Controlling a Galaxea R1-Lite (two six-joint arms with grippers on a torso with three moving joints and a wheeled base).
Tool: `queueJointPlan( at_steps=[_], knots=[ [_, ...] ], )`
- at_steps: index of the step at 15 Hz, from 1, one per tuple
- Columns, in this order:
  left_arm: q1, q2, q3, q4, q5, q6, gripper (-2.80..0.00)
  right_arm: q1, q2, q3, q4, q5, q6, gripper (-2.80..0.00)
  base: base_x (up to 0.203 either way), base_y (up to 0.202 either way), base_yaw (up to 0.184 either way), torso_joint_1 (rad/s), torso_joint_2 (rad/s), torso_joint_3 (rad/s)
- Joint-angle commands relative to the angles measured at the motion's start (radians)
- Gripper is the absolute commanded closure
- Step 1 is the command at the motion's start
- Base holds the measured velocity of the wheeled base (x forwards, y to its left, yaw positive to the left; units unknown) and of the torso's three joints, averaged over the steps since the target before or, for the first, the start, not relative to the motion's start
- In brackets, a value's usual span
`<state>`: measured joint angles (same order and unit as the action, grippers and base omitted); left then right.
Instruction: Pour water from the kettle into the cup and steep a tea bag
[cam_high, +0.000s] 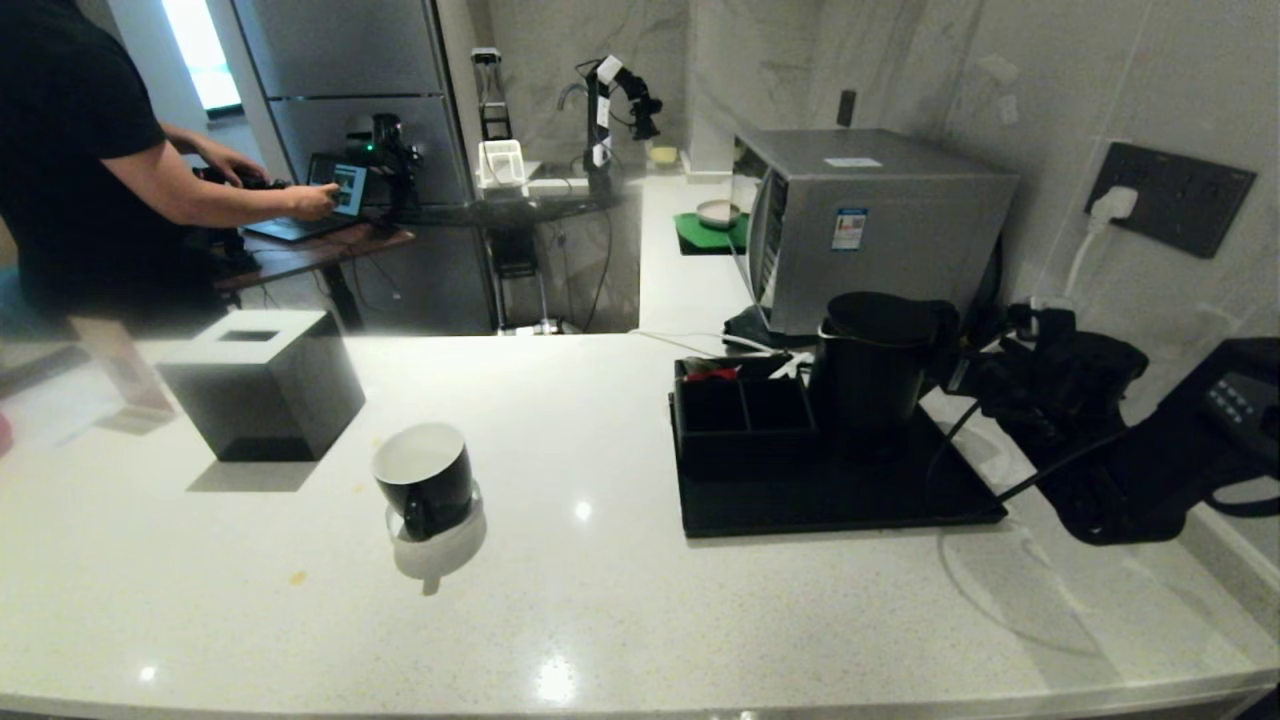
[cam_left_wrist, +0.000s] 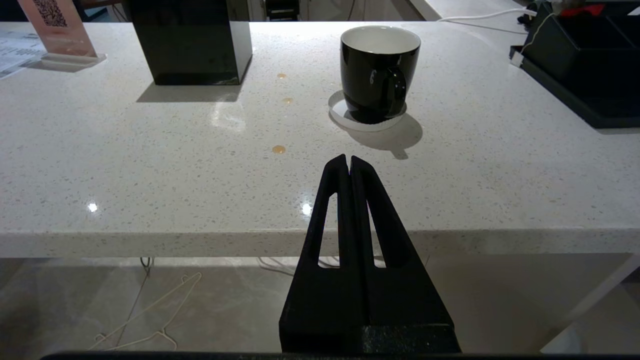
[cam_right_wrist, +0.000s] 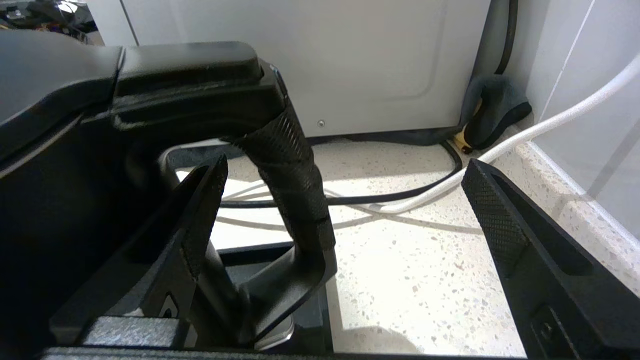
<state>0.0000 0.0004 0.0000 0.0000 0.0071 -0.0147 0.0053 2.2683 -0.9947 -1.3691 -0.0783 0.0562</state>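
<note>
Presently, head view: the kettle (cam_high: 872, 365) stands on a black tray (cam_high: 850, 500) at the counter's right, a divided organizer (cam_high: 745, 410) touching its left side; the cup (cam_high: 425, 478) sits well apart to the left, near a black tissue box (cam_high: 262, 382). The right arm (cam_high: 1130, 440) reaches in from the right to the kettle's handle side. A person (cam_high: 90, 170) works at a laptop beyond. Left wrist view: the left gripper (cam_left_wrist: 348, 161), fingers pressed together, hangs off the counter edge, facing the cup (cam_left_wrist: 379, 70). Right wrist view: the right gripper (cam_right_wrist: 345, 205), jaws wide apart, straddles the kettle handle (cam_right_wrist: 292, 165) without clamping it. Judged step: grasping the kettle; next, closing squarely on the handle. Trailing cables (cam_right_wrist: 440, 192) behind may snag.
</note>
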Motion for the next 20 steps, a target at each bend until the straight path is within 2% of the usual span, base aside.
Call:
queueJointPlan(
  at_steps=[1, 9, 10, 20],
  knots=[
    [0.000, 0.000, 0.000, 0.000, 0.000, -0.001, 0.00, 0.001, 0.011, -0.011, -0.008, 0.000, 0.000, -2.80, 0.000, 0.000, 0.000, 0.000, 0.00, 0.000],
    [0.000, 0.000, 0.000, 0.000, 0.001, -0.001, 0.00, 0.002, 0.030, -0.039, -0.008, 0.000, 0.001, -2.80, 0.000, 0.000, 0.000, 0.000, 0.00, 0.000],
    [0.000, 0.000, 0.000, 0.000, 0.001, -0.001, 0.00, 0.002, 0.033, -0.047, -0.009, 0.000, 0.001, 0.00, 0.000, 0.000, 0.000, 0.000, 0.00, 0.000],
    [0.000, 0.000, 0.000, 0.000, 0.000, -0.001, 0.00, 0.001, 0.030, -0.048, -0.022, -0.001, -0.002, 0.00, 0.000, 0.000, 0.000, 0.000, 0.00, 0.000]
  ],
)
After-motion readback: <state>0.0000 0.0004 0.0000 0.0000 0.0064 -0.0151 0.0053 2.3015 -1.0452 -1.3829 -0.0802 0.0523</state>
